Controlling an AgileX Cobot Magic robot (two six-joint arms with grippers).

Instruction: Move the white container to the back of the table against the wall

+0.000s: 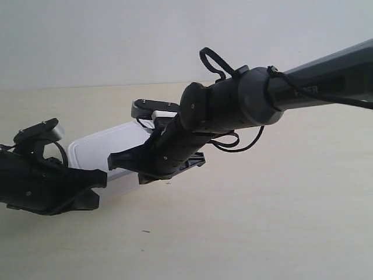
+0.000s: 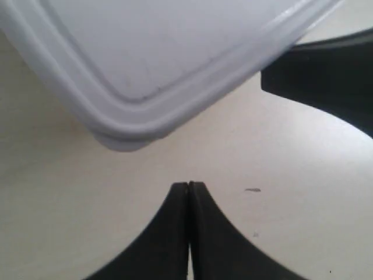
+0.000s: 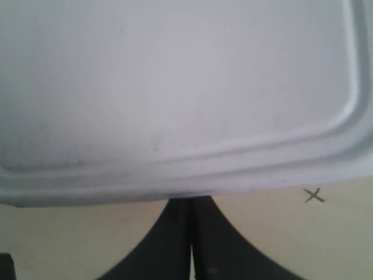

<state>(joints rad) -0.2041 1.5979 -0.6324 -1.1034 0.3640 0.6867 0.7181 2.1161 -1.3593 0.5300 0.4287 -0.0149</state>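
White container (image 1: pixel 100 150) on table (image 1: pixel 262 221), wall (image 1: pixel 116 41) behind it. Right gripper (image 3: pixel 191 199) touches its edge. Left gripper (image 2: pixel 188 185) just off one corner.

The pale beige, faintly wood-grained surface (image 1: pixel 262 221) carries one thing, the white container (image 1: pixel 105 149). It lies lid-up toward the exterior view's left, seemingly flat, though much of it is hidden. A dark fleck (image 1: pixel 145 231) marks the bare surface nearer the camera. A small dark X (image 3: pixel 314 195) sits just beside the container's edge.

White container (image 1: pixel 111 146), lidded, flat on table (image 1: pixel 262 221), apparently short of wall (image 1: pixel 116 41)
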